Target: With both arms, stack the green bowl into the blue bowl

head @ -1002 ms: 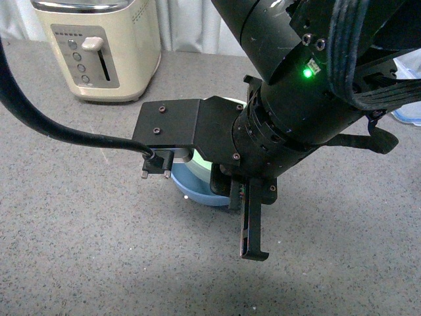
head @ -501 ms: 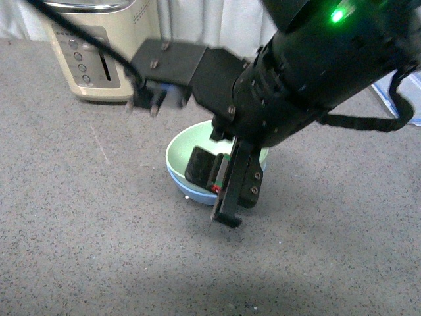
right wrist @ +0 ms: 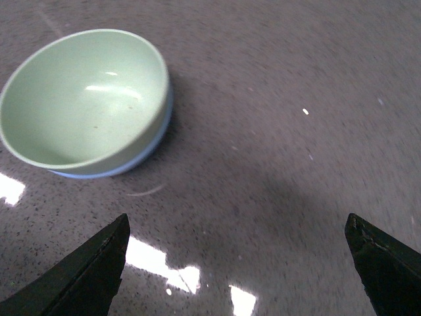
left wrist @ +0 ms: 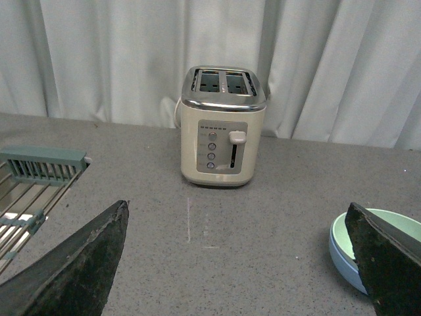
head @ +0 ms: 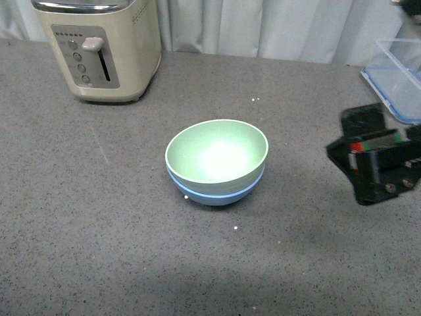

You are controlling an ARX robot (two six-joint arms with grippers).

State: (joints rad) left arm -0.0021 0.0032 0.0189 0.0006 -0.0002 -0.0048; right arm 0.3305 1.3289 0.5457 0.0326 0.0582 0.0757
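**Q:** Report the scene, left to right.

**A:** On my front view, a cream toaster [head: 99, 49] stands at the far left of the grey desk [head: 79, 230]. At centre, the green bowl [head: 217, 153] sits nested inside the blue bowl [head: 217, 193]; only a band of blue shows under the green rim. Both stand upright. At the right edge I see part of the right arm [head: 378, 161], well apart from the bowls. Behind it lies a clear container with a blue rim [head: 395, 79].

**Q:** Pincer state?

**A:** Left pincer [left wrist: 243, 263]: my left wrist view shows its two fingertips [left wrist: 72, 270] spread wide with nothing between them. The toaster stands beyond it, a dish rack [left wrist: 33, 184] to one side and the stacked bowls at the other fingertip. Right pincer [right wrist: 240, 263]: likewise spread wide and holding nothing, over bare desk, with the stacked bowls near one fingertip.
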